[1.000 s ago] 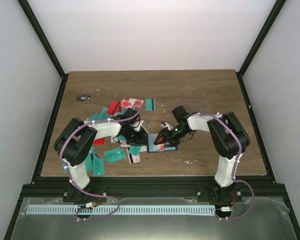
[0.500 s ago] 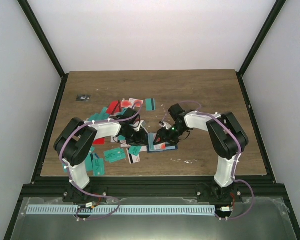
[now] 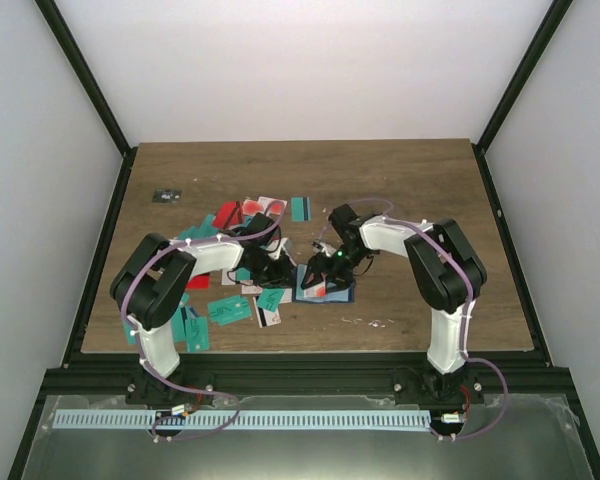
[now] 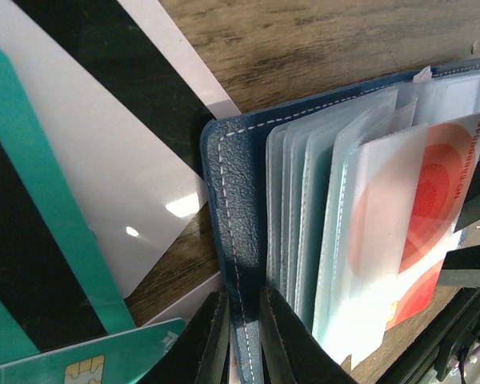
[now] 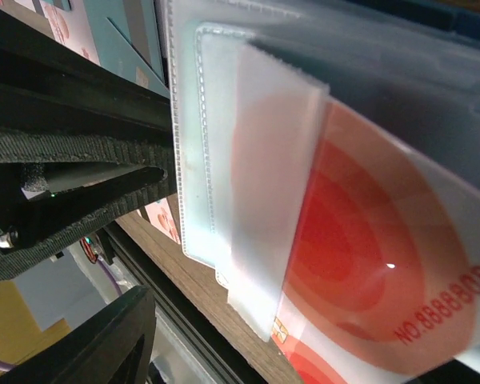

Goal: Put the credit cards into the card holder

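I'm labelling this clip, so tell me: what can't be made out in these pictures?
Top view: the holder lies mostly under the left claw and right claw, so its card count is hidden.
Left wrist view: a frosted sleeve veils part of the red card.
Right wrist view: that card's number runs off the frame edge.
Top view: the far-left dark thing is too small to name.

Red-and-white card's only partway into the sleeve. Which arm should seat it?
Right. The right tool sits at the red-and-white card, jaws apart; the left tool is clamped on the card holder cover, steadying it.
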